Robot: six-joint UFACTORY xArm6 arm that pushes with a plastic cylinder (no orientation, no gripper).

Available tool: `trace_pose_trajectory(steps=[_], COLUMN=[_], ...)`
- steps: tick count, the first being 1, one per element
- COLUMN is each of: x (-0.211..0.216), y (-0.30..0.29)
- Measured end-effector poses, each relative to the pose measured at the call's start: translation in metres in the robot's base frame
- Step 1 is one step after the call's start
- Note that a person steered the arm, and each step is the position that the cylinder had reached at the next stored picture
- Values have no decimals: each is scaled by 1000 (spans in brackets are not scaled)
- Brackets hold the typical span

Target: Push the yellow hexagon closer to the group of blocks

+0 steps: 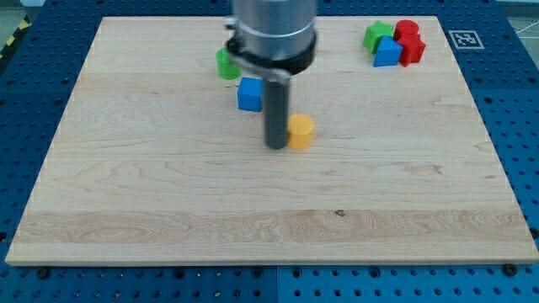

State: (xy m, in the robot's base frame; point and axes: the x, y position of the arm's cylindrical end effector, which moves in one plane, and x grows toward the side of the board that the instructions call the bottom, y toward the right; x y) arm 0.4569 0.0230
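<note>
From the one camera, my tip [276, 146] sits on the desk [168, 194], touching the yellow hexagon [301, 131] at its 9 o'clock side. There are no fingers, only the rod. A blue block [249, 94] and green block [226, 64] lie at 11 o'clock. The group [395, 42] of green, blue and red blocks sits at 2 o'clock, well apart.

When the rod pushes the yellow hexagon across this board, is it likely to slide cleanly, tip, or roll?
The yellow hexagon looks squat and flat-based, so it will probably slide, not tip or roll. The wooden board looks smooth, so friction seems low. My tip sits against its left side; an off-centre push may spin it.
</note>
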Motion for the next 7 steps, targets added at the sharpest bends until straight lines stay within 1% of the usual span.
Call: trace_pose_trajectory(steps=[2, 3, 5, 6, 7], x=[-78, -112, -63, -25, -33], y=[126, 162, 66, 66, 142])
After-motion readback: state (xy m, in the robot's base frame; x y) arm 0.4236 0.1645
